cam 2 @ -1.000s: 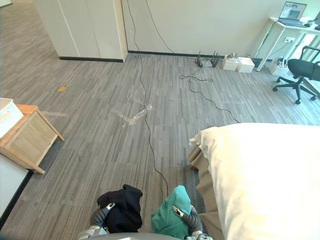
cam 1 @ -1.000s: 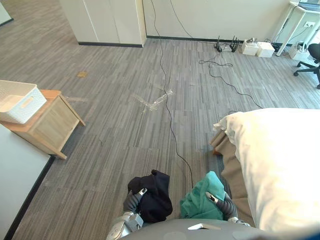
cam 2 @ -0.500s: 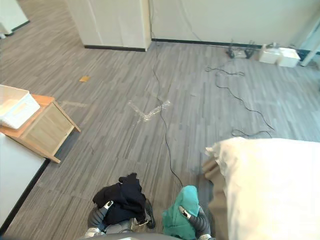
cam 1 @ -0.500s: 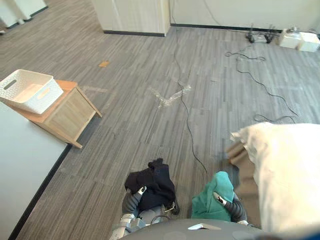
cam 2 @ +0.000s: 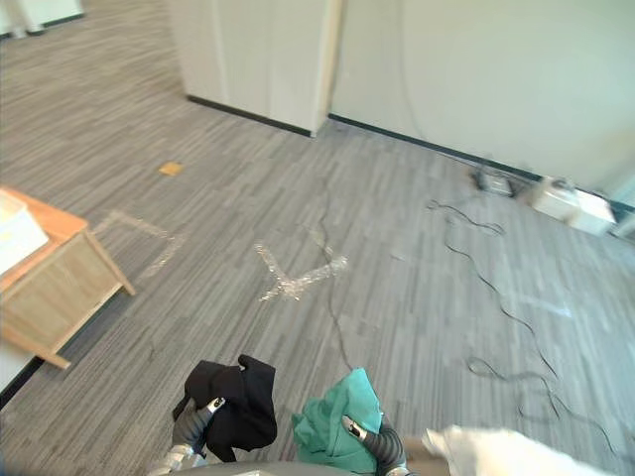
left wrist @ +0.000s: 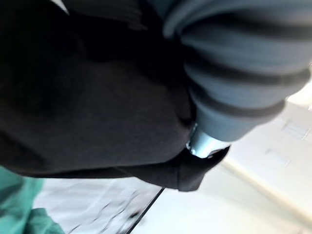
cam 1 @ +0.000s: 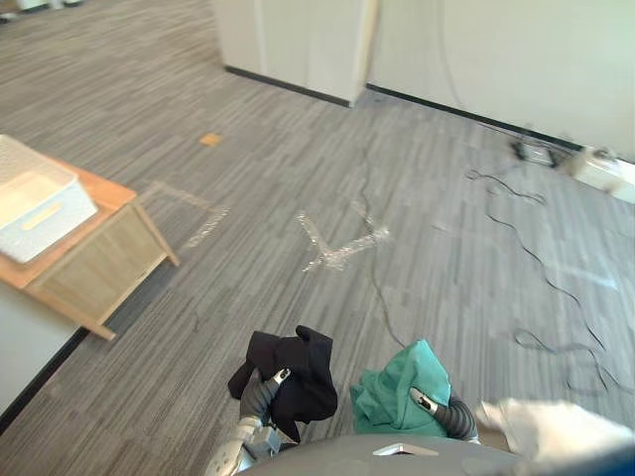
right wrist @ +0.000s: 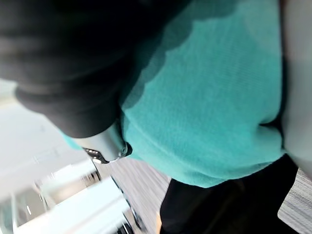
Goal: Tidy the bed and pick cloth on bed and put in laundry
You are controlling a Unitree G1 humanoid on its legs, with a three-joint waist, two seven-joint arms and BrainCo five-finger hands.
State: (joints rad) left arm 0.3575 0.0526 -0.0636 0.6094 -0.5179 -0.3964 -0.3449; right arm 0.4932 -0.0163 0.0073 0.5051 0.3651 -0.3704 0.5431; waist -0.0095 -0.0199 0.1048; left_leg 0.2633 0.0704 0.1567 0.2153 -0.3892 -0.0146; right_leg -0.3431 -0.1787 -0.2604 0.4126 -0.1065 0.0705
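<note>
My left hand (cam 1: 256,397) is low in the eye views, its fingers curled into a crumpled black cloth (cam 1: 291,369) held in front of my body. In the left wrist view the black cloth (left wrist: 92,107) drapes beside the hand's ribbed cover. My right hand (cam 1: 435,409) is shut on a bunched green cloth (cam 1: 399,385), held up beside the black one. The green cloth (right wrist: 209,107) also lies against the right wrist cover. A white corner of the bed (cam 1: 556,434) shows at the lower right. The white laundry basket (cam 1: 35,203) stands at the far left.
The basket rests on a low wooden stand (cam 1: 94,260) beside a white surface. Black cables (cam 1: 541,273) trail across the grey floor. A strip of clear tape (cam 1: 342,243) marks the floor ahead. Pale cabinets (cam 1: 298,45) and a wall close off the far side.
The whole view has swung to the left, so the bed has slid off to the lower right corner. Both hands keep hold of their cloths in the same place.
</note>
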